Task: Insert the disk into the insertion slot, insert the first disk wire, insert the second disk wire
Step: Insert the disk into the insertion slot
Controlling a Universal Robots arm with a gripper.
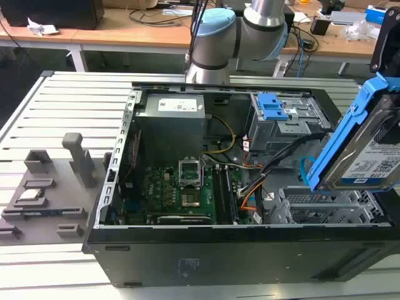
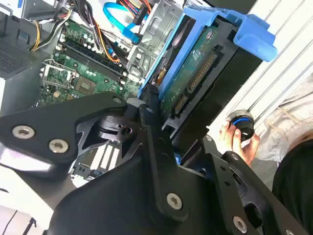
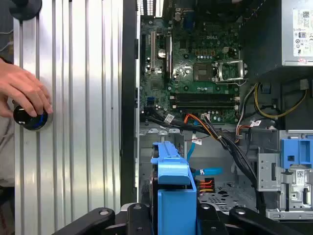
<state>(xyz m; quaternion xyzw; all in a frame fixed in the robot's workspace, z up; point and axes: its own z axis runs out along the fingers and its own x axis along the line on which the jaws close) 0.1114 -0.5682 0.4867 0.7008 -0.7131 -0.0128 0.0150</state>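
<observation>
The gripper [image 3: 171,211] is clamped on the disk [image 1: 374,156], its black fingers [image 2: 150,113] pressing the bright blue carrier from both sides, as both wrist views show. In the exterior view the disk hangs tilted, label side outward, over the end of the open computer case [image 1: 206,250] at the exterior view's right. It is above the insertion slot [image 1: 320,211], the silver perforated drive cage, and is not yet inside it. In the second wrist view the drive's green circuit-board side faces the camera. A looped blue cable [image 1: 305,172] lies loose just beside the slot, with a bundle of orange and black wires near it. Farther in sit the grey cage with blue latches [image 1: 281,115] and the green motherboard [image 1: 186,190]. The case lies on a ribbed aluminium surface [image 1: 62,106]. A person's hand [image 3: 23,90] rests on that surface beside the case, its fingers on a round black knob with a blue ring [image 3: 30,117].
</observation>
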